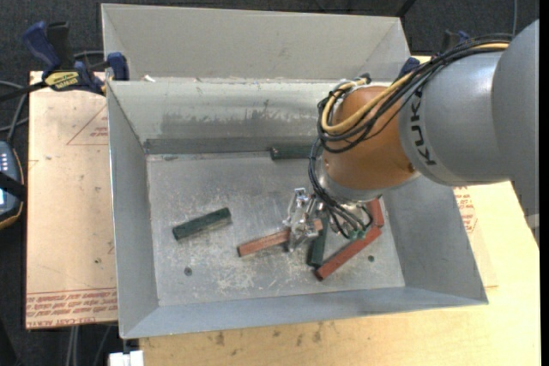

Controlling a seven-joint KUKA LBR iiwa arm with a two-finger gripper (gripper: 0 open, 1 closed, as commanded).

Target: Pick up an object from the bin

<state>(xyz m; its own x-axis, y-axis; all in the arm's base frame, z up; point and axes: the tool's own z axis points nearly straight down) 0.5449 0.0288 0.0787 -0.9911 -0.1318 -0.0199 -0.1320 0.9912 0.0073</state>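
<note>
1. The grey metal bin (249, 120) holds a few loose things scattered on its floor.
2. The arm (472, 120) comes in from the right, and its orange cover (364, 141) hangs over the right middle of the bin.
3. The hand (298, 229) is low over the floor, just right of the bin's centre. Whether it is open or closed cannot be told from this angle.
4. The hand's tip is at the right end of a flat brown-red stick (262, 246), which lies nearly level on the floor and points left. Nothing can be seen gripped.
5. Just right of the hand lie a short dark piece (316, 251) and a longer red bar (347, 258), slanted and close together.
6. A dark green bar (202, 225) lies well apart on the left of the floor.
7. A small dark block (288, 153) rests against the foot of the back wall.
</note>
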